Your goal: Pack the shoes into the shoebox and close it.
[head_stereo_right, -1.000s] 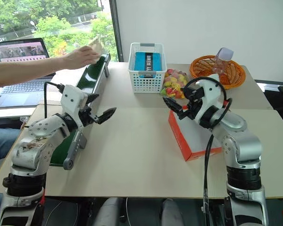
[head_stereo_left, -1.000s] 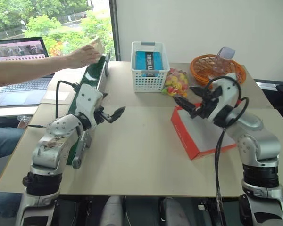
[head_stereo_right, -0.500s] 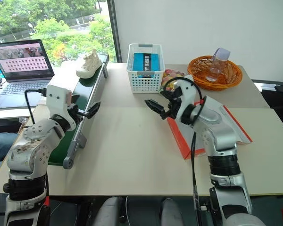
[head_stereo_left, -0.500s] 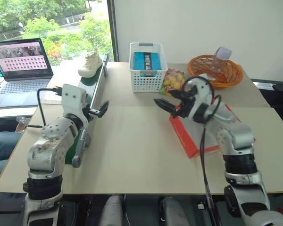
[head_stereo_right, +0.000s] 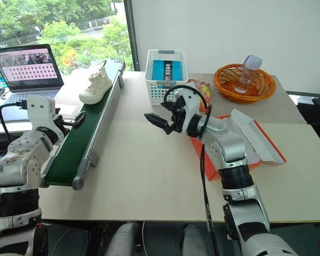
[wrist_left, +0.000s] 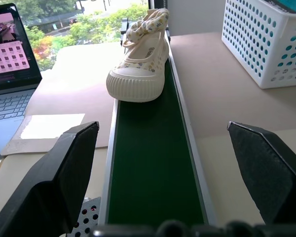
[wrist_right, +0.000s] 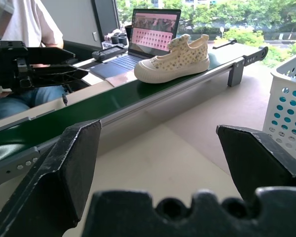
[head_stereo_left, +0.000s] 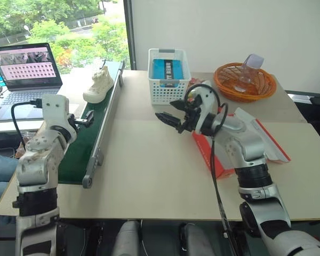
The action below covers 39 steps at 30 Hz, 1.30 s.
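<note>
Reaching level toward the shoe at upper left.
Left gripper over the belt, right gripper mid-frame; both wide open, empty.

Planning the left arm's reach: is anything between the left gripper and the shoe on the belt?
Nothing visible: bare green belt lies between the open left gripper and the shoe.

We saw bare tabletop between the conveyor belt and the red shoebox, open to either gripper. At twelve o'clock the white basket stood out of the way, candy bag beside it. On the belt, green surface lay free up to the shoe at eleven o'clock.
</note>
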Each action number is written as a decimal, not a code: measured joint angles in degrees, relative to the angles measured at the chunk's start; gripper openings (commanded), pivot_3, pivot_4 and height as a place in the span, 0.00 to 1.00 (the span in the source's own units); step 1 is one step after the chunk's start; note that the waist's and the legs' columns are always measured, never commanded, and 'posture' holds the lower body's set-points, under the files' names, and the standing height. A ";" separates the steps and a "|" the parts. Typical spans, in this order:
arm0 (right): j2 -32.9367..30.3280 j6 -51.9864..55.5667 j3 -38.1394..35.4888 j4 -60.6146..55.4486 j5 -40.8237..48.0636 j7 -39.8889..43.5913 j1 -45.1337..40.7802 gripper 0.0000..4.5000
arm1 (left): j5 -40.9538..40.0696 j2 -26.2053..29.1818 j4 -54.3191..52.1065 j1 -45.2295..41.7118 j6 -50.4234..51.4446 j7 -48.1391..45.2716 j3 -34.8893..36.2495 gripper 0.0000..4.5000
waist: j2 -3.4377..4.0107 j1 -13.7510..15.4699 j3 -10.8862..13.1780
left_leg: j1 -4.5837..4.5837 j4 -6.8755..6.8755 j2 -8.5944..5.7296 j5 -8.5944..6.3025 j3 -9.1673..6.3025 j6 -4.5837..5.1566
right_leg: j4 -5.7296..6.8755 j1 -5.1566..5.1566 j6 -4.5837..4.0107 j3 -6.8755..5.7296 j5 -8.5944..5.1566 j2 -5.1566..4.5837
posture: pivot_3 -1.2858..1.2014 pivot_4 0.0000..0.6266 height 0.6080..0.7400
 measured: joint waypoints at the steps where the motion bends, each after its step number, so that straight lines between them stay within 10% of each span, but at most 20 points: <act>1: 0.08 0.00 0.13 -0.02 -0.03 0.00 0.00 1.00 | 0.20 0.35 1.67 -0.77 -0.57 -0.48 -0.21 1.00 | 0.00 0.00 0.00 | 0.00 -0.01 0.00 0.00 0.00 0.00 | 0.02 -0.03 -0.01 0.00 -0.01 0.00 | 0.52 0.24 0.97; 25: -1.90 0.03 0.68 -1.71 -2.21 -0.89 2.27 1.00 | 5.97 1.25 28.49 -13.06 -5.35 -10.04 -6.01 1.00 | -0.01 0.24 0.01 | -0.03 0.01 0.00 0.06 -0.01 -0.06 | 0.31 -0.15 -0.01 0.01 -0.12 0.00 | 0.52 0.24 0.97; 39: -1.92 0.03 0.68 -1.57 -2.39 -0.38 1.62 1.00 | 5.06 -1.81 22.96 -10.32 -4.27 -11.44 -5.05 0.02 | -0.01 1.56 0.00 | -0.02 0.02 -0.01 0.06 0.00 -0.07 | 0.30 -0.04 -0.01 -0.05 -0.11 -0.07 | 0.52 0.24 0.97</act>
